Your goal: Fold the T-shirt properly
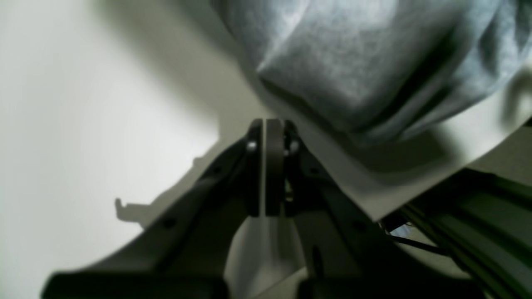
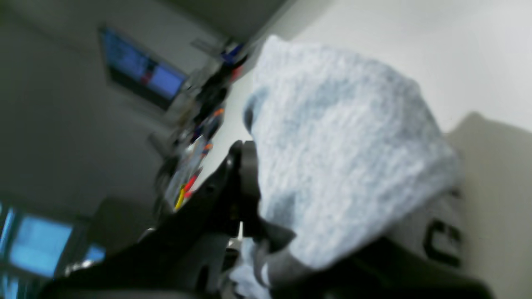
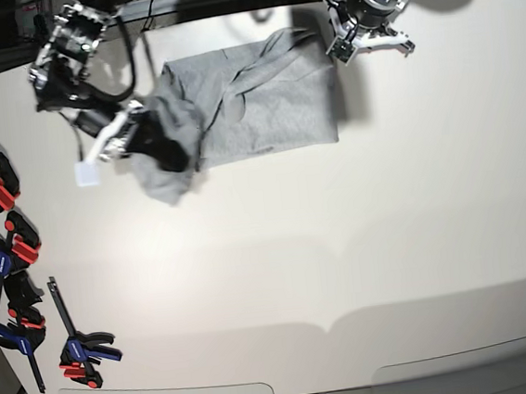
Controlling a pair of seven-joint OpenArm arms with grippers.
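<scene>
The T-shirt [image 3: 253, 95] lies on the white table [image 3: 342, 245] near its far edge, mostly flat but rumpled; its right-hand edge in the base view runs straight, while its left portion is bunched and lifted. The right gripper [image 3: 150, 133] is clamped on that bunched left end, cloth draped over its fingers; in the right wrist view the grey fabric [image 2: 332, 158] hangs over the closed jaws, with black lettering [image 2: 442, 245] showing low at the right. The left gripper [image 1: 266, 124] is closed on nothing, its pads pressed together, just beside a fold of the shirt [image 1: 353, 62] near the table's far edge. Clamps [image 3: 8, 259] line the table's left edge, well apart from the shirt; the near and right stretches of the table lie bare.
</scene>
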